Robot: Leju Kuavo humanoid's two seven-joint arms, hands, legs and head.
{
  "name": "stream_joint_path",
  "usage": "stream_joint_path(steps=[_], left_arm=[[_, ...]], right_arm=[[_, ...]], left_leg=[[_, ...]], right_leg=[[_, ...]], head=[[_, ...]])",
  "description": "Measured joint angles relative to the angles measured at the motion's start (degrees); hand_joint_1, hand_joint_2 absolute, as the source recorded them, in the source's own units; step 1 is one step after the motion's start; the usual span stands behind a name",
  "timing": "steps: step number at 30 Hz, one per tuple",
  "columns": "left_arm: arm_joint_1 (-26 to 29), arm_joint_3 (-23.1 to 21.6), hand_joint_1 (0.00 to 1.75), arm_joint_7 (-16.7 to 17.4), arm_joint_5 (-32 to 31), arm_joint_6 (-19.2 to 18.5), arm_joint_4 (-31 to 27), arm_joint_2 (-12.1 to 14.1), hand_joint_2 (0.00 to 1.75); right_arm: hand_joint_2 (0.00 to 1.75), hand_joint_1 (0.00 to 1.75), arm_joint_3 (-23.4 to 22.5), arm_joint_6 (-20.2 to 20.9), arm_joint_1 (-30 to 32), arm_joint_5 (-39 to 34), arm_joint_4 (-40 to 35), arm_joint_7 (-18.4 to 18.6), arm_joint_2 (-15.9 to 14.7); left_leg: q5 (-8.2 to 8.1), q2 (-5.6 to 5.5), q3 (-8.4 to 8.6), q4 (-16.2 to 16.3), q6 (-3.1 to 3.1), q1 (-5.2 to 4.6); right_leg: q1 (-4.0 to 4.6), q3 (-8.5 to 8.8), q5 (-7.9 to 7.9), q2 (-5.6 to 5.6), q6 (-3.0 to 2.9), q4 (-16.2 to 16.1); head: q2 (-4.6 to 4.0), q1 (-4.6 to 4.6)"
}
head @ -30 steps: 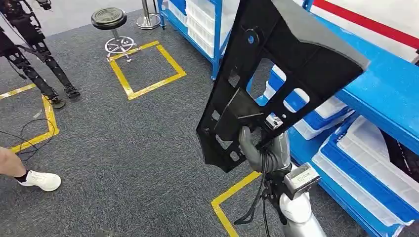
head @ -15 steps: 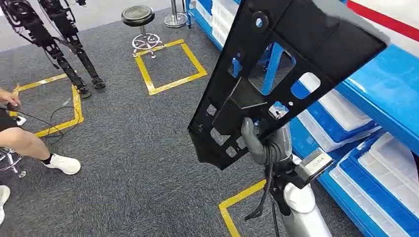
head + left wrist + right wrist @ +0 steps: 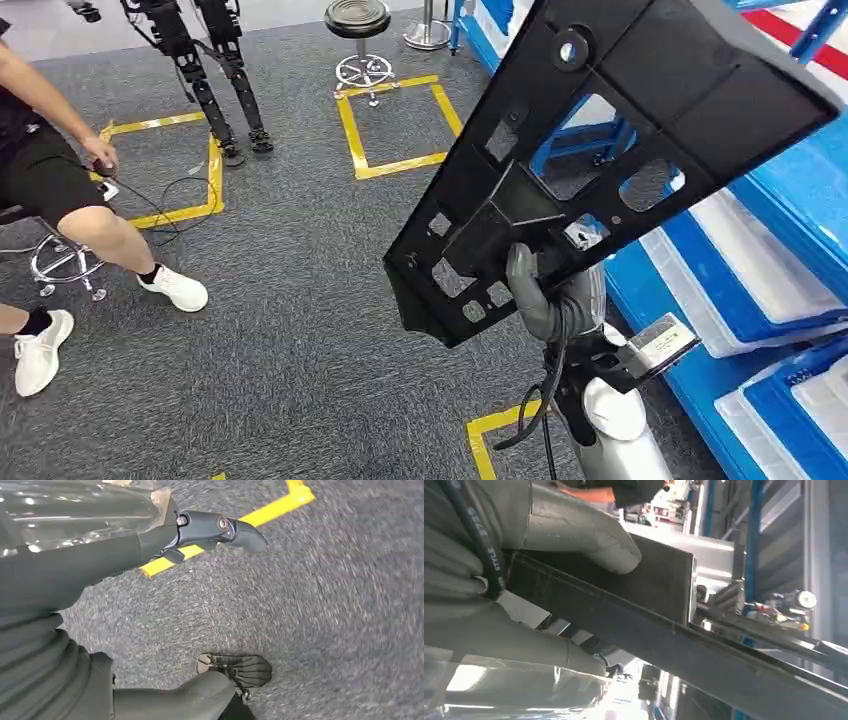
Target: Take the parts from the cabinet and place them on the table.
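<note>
We find the large flat black plastic panel with cut-outs [image 3: 610, 140] clear of the blue cabinet shelving [image 3: 790, 190], gripped near its lower end by the right hand [image 3: 540, 295] and carried upright above the grey carpet floor [image 3: 280, 330]. The left hand [image 3: 150, 605] hangs empty, fingers apart. We judge removal done; delivery to the table remains outstanding.
</note>
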Motion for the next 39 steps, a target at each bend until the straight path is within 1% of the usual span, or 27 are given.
stream_joint_path(steps=[2,4,5,6,9,10,12,13,15,16,17,19,20,21,25,26,27,28,30,31,32,33,34,35,36,37,39], left_arm=[[0.31,0.02,0.00,-0.04,0.00,0.00,0.00,-0.02,1.75],[0.34,0.02,0.00,-0.07,0.00,0.02,0.00,-0.18,1.75],[0.34,0.02,0.00,-0.07,0.00,0.06,0.00,-0.24,1.75],[0.34,0.02,0.00,-0.09,0.00,0.09,0.00,-0.24,1.75],[0.70,0.02,0.00,-0.42,-0.26,-0.02,0.00,-0.26,1.75],[0.82,0.02,0.00,-0.42,-0.59,0.02,0.00,-0.28,1.75],[0.91,0.00,0.00,-0.39,-0.72,0.26,0.00,-0.48,1.75],[0.78,0.00,0.00,-0.39,-0.72,0.33,0.00,-0.48,1.75],[0.84,0.00,0.00,-0.42,-0.74,0.31,0.00,-0.52,1.75],[0.93,0.00,0.00,-0.41,-0.77,0.28,0.00,-0.52,1.75],[1.01,0.00,0.00,-0.42,-0.72,0.28,0.00,-0.55,1.75],[1.01,0.02,0.00,-0.39,-0.70,0.33,0.00,-0.52,1.75],[1.00,0.02,0.00,-0.35,-0.70,0.37,0.00,-0.50,1.75],[0.92,0.02,0.00,-0.28,-0.72,0.53,0.00,-0.48,1.75],[1.01,0.02,0.00,-0.20,-0.98,0.98,0.00,-0.37,1.75],[1.08,0.02,0.00,-0.20,-1.16,1.03,0.00,-0.39,1.75],[1.08,0.04,0.00,-0.20,-1.22,1.05,0.00,-0.48,1.75],[0.87,0.04,0.00,-0.20,-1.25,1.05,0.00,-0.50,1.75],[0.79,0.04,0.00,-0.20,-1.25,1.07,0.00,-0.52,1.75],[0.85,0.04,0.00,-0.17,-1.25,1.07,0.00,-0.52,1.75],[0.94,0.04,0.00,-0.15,-1.25,1.07,0.00,-0.52,1.75],[0.97,0.07,0.00,-0.15,-1.25,1.07,0.00,-0.57,1.75],[0.96,0.07,0.00,-0.15,-1.25,1.07,0.00,-0.63,1.75],[0.97,0.09,0.00,-0.15,-1.25,1.11,0.00,-0.66,1.75],[0.98,0.22,0.00,-0.15,-1.22,1.11,0.00,-0.63,1.75],[0.96,0.39,0.00,-0.15,-1.20,1.14,0.00,-0.61,1.75],[1.23,0.50,0.00,-0.30,-1.20,1.09,0.00,-0.59,1.75]], right_arm=[[1.75,1.75,-0.17,0.11,0.56,0.04,-0.02,-0.07,-0.04],[1.75,1.75,-0.28,0.13,0.57,0.04,-0.26,-0.15,-0.04],[1.75,1.75,-0.39,0.13,0.56,0.07,-0.37,-0.17,-0.02],[1.75,1.75,-0.46,0.13,0.59,0.07,-0.43,-0.22,0.02],[1.75,1.75,-0.72,0.09,0.66,0.46,-0.50,-0.33,0.07],[1.75,1.75,-0.85,0.07,0.64,0.61,-0.52,-0.53,0.13],[1.75,1.75,-1.05,-0.02,0.78,0.79,-0.70,-0.72,0.44],[1.75,1.75,-1.11,-0.02,0.90,0.83,-0.83,-0.81,0.46],[1.75,1.75,-1.27,-0.02,1.04,0.90,-0.83,-0.85,0.48],[1.75,1.75,-1.29,-0.02,1.24,1.03,-0.83,-0.85,0.50],[1.75,1.75,-1.27,-0.02,1.36,1.18,-0.83,-0.83,0.55],[1.75,1.75,-1.27,0.00,1.56,1.42,-0.83,-0.79,0.85],[1.75,1.75,-1.27,0.02,1.64,1.73,-0.87,-0.72,1.09],[1.75,1.75,-1.27,0.11,1.84,1.97,-0.94,-0.63,1.38],[1.75,1.75,-1.31,0.50,2.66,3.13,-0.96,-0.57,1.95],[1.75,1.75,-1.35,0.57,2.74,3.28,-0.94,-0.61,2.06],[1.75,1.75,-1.46,0.66,2.86,3.43,-0.96,-0.74,2.10],[1.75,1.75,-1.66,0.79,2.91,3.58,-0.94,-1.03,2.16],[1.75,1.75,-2.03,0.87,3.67,3.65,-0.94,-1.03,2.14],[1.75,1.75,-2.19,0.98,3.94,3.67,-0.94,-1.03,2.14],[1.75,1.75,-2.31,1.09,4.09,3.72,-0.94,-1.03,2.16],[1.75,1.75,-2.34,1.20,4.08,3.74,-0.94,-1.03,2.16],[1.75,1.75,-2.36,1.33,4.08,3.74,-0.94,-1.03,2.25],[1.75,1.75,-2.36,1.42,4.06,3.76,-0.94,-1.03,2.30],[1.75,1.75,-2.36,1.51,4.05,3.78,-0.92,-1.03,2.32],[1.75,1.75,-2.34,1.53,4.06,3.91,-0.96,-1.00,2.43],[1.75,1.75,-2.38,1.53,3.95,3.93,-0.96,-0.96,2.60]], left_leg=[[-0.03,-1.46,0.06,0.06,-0.04,0.00],[-0.11,-3.03,0.18,0.32,-0.22,0.06],[-0.27,-3.74,0.00,0.60,-0.55,0.06],[-0.59,-4.33,-0.15,1.04,-0.98,-0.37],[-0.25,-5.31,-0.55,0.70,-1.98,0.19],[-0.36,-5.54,-0.76,0.92,-2.23,0.29],[-2.85,-0.30,-2.17,4.47,-2.75,0.15],[-5.32,0.90,-4.37,8.96,-3.06,0.33],[-8.58,1.53,-8.54,17.09,-3.36,0.55],[-8.55,1.61,-9.34,18.51,-3.36,0.58],[-7.31,1.65,-8.79,17.19,-3.26,0.58],[-2.94,2.37,-4.16,8.48,-2.72,0.45],[-1.16,4.25,-1.07,3.31,-2.16,0.19],[-1.71,5.70,-0.18,1.74,-1.87,-0.35],[-1.27,3.10,-0.07,0.75,-0.65,-0.91],[-0.67,2.73,0.62,-0.13,-0.23,-0.06],[-0.52,2.36,1.02,-0.57,-0.29,-0.26],[-0.34,1.65,1.05,-0.57,0.06,-0.14],[-0.35,0.12,1.00,-0.55,0.07,-0.14],[-0.36,-0.63,0.99,-0.52,0.05,-0.14],[-0.36,-1.37,1.02,-0.51,0.04,-0.14],[-0.39,-2.19,1.04,-0.38,-0.03,-0.06],[-0.49,-3.01,1.05,-0.18,-0.20,0.05],[-0.73,-3.76,0.99,0.26,-0.56,0.17],[-0.98,-4.27,0.82,0.58,-0.97,0.13],[-1.25,-4.80,0.54,1.01,-1.38,-0.08],[-0.96,-5.41,0.11,0.60,-1.79,0.16]], right_leg=[[-0.04,0.15,1.65,0.16,0.96,-1.76],[-0.50,4.88,6.29,1.10,2.32,-12.06],[-1.05,7.00,7.92,3.36,2.63,-16.93],[-0.76,6.99,8.07,3.40,1.97,-17.20],[-0.38,7.36,8.40,1.98,0.55,-17.16],[-0.94,7.51,8.69,1.44,0.10,-17.53],[-0.83,7.72,8.62,0.64,-0.45,-17.62],[-0.54,7.74,8.58,0.07,-0.78,-17.62],[-0.24,7.71,8.42,-1.16,-1.02,-17.61],[-0.17,7.73,8.36,-1.76,-1.08,-17.61],[-0.05,7.75,8.28,-2.34,-1.16,-17.61],[0.10,7.93,8.06,-3.42,-1.14,-17.61],[0.21,8.12,7.99,-3.89,-1.16,-17.61],[0.64,8.21,7.75,-4.29,-0.82,-17.59],[0.58,8.94,7.42,-6.33,0.23,-18.10],[0.63,8.43,7.10,-5.36,0.45,-17.61],[0.31,8.21,6.52,-2.94,0.47,-16.38],[0.18,6.10,4.38,-0.79,0.09,-11.78],[-0.08,1.31,1.18,-0.06,-0.07,-2.76],[-0.13,-0.04,0.90,0.01,0.27,-0.56],[-0.28,-0.03,1.76,0.04,0.82,-1.28],[-0.49,1.34,3.65,0.12,1.60,-4.65],[-0.75,3.80,6.04,0.45,2.41,-9.91],[-1.19,6.47,8.16,1.71,3.07,-15.45],[-1.38,6.76,8.03,3.28,2.67,-16.52],[-1.16,7.40,8.35,2.96,1.89,-17.29],[-0.75,7.36,8.47,2.22,1.07,-17.09]], head=[[0.00,0.00],[0.00,0.00],[0.00,0.07],[0.00,0.04],[0.00,-0.13],[0.00,-0.11],[0.00,-0.59],[0.00,-0.50],[0.00,-0.57],[0.00,-0.55],[0.00,-0.50],[0.00,-0.50],[0.00,-0.63],[0.00,-0.41],[0.00,-0.59],[0.00,-0.48],[0.00,-0.37],[0.00,-0.22],[0.00,-0.07],[0.00,-0.04],[0.00,-0.09],[0.02,-0.04],[0.00,-0.09],[0.00,-0.02],[0.00,-0.11],[0.00,0.02],[0.00,-0.18]])
